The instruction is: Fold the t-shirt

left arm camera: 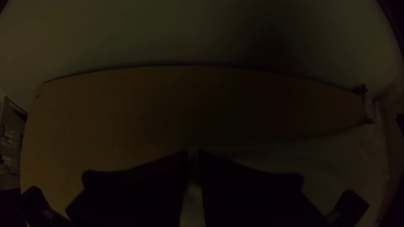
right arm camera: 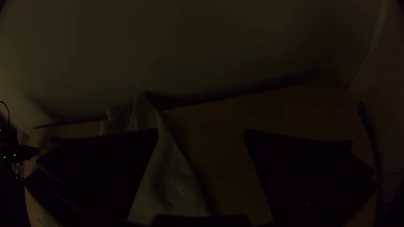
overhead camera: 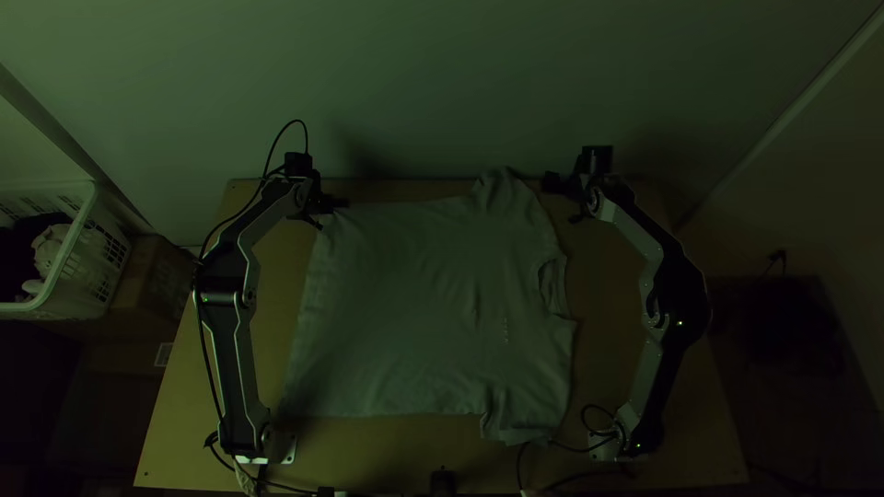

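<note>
On the tabletop (overhead camera: pixel 368 446), the left arm (overhead camera: pixel 238 364) and right arm (overhead camera: pixel 661 350) have angular links, dark with silver-grey edging, and black joints. Black cables (overhead camera: pixel 200 317) loop along the left one — more cables (overhead camera: pixel 572 448) curl by the other's pale base plate (overhead camera: pixel 605 449). Tiny green lights (overhead camera: pixel 680 323) dot both. Left hand (overhead camera: pixel 332 213) and right hand (overhead camera: pixel 559 201) — wide, flat, black.

The t-shirt (overhead camera: pixel 414 304) is grey-green with small pale print (overhead camera: pixel 505 330) — table (overhead camera: pixel 599 368) yellowish-brown, basket (overhead camera: pixel 103 250) white.

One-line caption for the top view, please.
A pale t-shirt lies spread on a wooden table between two robot arms.
</note>
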Controlling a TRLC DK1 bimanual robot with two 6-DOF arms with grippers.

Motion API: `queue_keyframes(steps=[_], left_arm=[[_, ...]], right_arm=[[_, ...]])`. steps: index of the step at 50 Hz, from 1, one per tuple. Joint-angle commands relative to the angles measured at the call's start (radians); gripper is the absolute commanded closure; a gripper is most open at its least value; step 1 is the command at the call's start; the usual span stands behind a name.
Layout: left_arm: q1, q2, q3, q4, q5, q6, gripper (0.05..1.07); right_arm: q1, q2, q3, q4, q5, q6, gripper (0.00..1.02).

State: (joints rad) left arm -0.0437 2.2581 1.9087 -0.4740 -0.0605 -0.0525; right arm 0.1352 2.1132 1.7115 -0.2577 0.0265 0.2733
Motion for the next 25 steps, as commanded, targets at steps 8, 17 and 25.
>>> queue_keyframes(steps=[8, 17, 25], left_arm=[[0.013, 0.001, 0.018, -0.031, -0.001, -0.026, 1.05], [0.010, -0.029, 0.027, -0.040, 0.001, -0.049, 1.05], [0.002, -0.048, 0.029, -0.040, 0.001, -0.050, 1.05]], right_arm=[[0.032, 0.074, 0.112, -0.075, -0.005, 0.033, 0.10], [0.043, 0.148, 0.218, -0.160, -0.014, 0.049, 0.10], [0.041, 0.245, 0.362, -0.293, -0.016, 0.056, 0.10]])
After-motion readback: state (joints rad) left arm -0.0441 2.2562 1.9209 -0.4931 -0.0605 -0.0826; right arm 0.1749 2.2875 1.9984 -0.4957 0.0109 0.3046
